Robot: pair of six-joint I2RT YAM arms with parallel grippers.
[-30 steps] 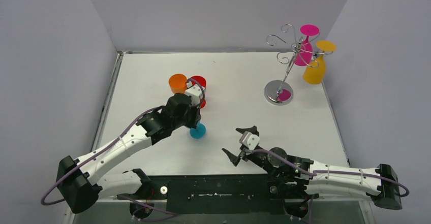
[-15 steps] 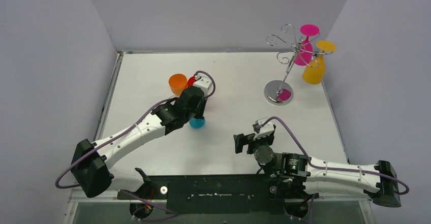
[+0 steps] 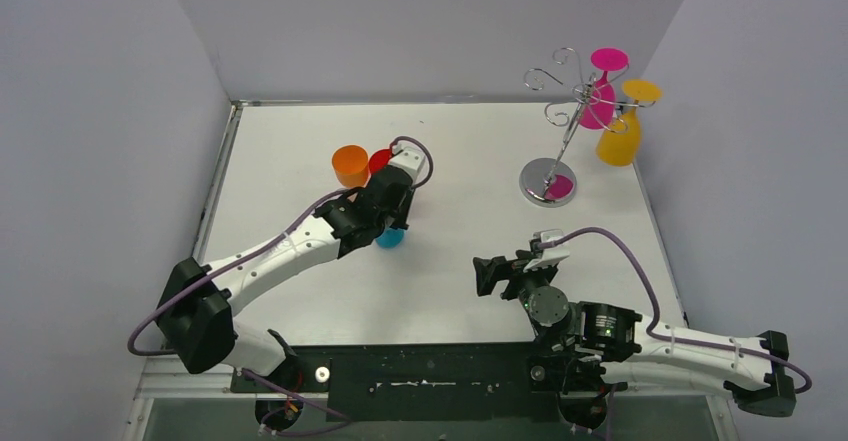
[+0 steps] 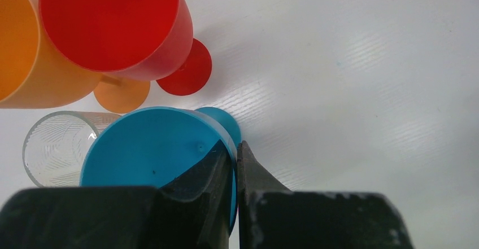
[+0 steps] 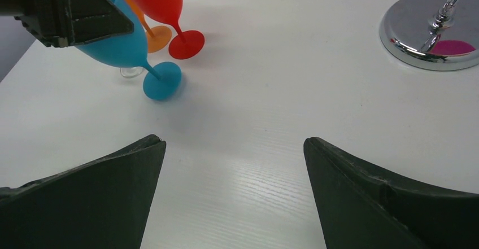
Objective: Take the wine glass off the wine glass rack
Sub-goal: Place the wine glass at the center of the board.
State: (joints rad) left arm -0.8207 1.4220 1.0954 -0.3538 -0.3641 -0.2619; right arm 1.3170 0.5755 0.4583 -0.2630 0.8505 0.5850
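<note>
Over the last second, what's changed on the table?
The left end effector, shut on the rim of the blue wine glass, carried it away from the bases toward the orange glass and red glass. The right end effector swung rightward, jaws wide open. The wine glass rack, pink glass and yellow glass hanging on it, stayed put.

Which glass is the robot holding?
The blue glass: the left gripper pinches its rim. The red glass and the orange glass stand free beside it; the pink glass and the yellow glass hang on the rack.
</note>
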